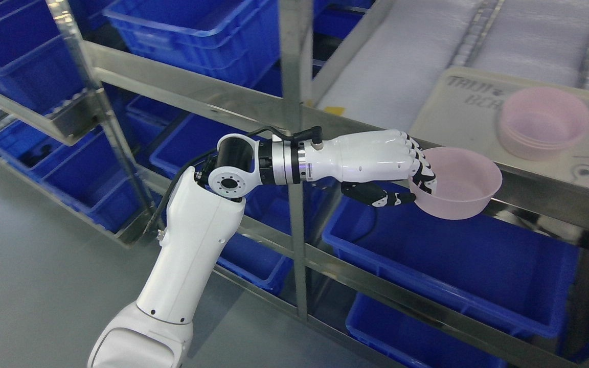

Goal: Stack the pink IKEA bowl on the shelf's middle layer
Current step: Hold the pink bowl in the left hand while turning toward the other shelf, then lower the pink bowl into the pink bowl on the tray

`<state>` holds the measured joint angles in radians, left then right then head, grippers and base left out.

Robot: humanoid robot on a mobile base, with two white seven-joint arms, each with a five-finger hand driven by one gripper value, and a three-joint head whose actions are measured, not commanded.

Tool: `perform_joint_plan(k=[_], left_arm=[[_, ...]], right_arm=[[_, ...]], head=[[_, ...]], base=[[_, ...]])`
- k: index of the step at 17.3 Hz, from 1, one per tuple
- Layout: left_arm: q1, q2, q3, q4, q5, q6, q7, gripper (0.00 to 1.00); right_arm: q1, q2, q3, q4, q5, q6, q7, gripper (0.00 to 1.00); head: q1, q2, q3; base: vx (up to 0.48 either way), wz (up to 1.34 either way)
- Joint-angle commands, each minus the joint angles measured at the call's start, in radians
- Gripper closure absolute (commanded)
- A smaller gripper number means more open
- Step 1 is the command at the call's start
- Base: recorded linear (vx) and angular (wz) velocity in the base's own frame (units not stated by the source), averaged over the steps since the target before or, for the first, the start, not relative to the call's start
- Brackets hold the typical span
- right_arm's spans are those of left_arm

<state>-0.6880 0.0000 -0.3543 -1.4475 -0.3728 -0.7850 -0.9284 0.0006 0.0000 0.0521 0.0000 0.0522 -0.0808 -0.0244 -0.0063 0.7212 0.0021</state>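
Observation:
My left hand (413, 185) reaches in from the lower left and is shut on the near rim of a pink bowl (460, 184), fingers inside and thumb under the outside. It holds the bowl in the air in front of the steel shelf edge (545, 191). A stack of pink bowls (542, 122) stands on a beige tray (458, 105) on that shelf layer, up and to the right of the held bowl. My right arm is out of view.
A steel upright post (294, 133) stands just left of my forearm. Blue plastic bins (458, 271) fill the lower shelves and the racks at the left (69, 174). Grey floor lies at the lower left.

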Motion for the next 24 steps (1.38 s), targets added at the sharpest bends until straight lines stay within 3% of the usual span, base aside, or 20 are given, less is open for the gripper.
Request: perform_joint_plan(k=[1,8,11,15,19,24], left_arm=[[-0.002,0.017,0.0,-0.013,0.0,0.0,0.002,0.96],[-0.016,0.017,0.021,-0.013,0.002,0.0,0.022,0.94],[-0.076,0.017,0.18,-0.011,-0.008,0.0,0.016,0.94],[-0.148,0.017,0.241,0.004,-0.127,0.0,-0.046,0.95],[-0.231,0.017,0.285,0.102,-0.372,0.0,-0.058,0.94],[-0.309,0.017,0.319,0.127,-0.414,0.0,-0.044,0.95]], right_arm=[[0.002,-0.017,0.0,-0.018,0.0,-0.001,0.006,0.0],[0.002,-0.017,0.0,-0.018,0.0,-0.001,0.006,0.0],[0.004,-0.017,0.0,-0.018,0.0,-0.001,0.006,0.0],[0.002,-0.017,0.0,-0.018,0.0,-0.001,0.006,0.0],[0.002,-0.017,0.0,-0.018,0.0,-0.001,0.006,0.0],[0.002,-0.017,0.0,-0.018,0.0,-0.001,0.006,0.0]], head=[[0.0,0.0,0.0],[0.0,0.0,0.0],[0.0,0.0,0.0],[0.0,0.0,0.0],[0.0,0.0,0.0],[0.0,0.0,0.0]], base=[[0.028,-1.13],[0.034,-0.72],[0.027,-0.16],[0.0,0.0],[-0.002,-0.01],[0.0,0.0]])
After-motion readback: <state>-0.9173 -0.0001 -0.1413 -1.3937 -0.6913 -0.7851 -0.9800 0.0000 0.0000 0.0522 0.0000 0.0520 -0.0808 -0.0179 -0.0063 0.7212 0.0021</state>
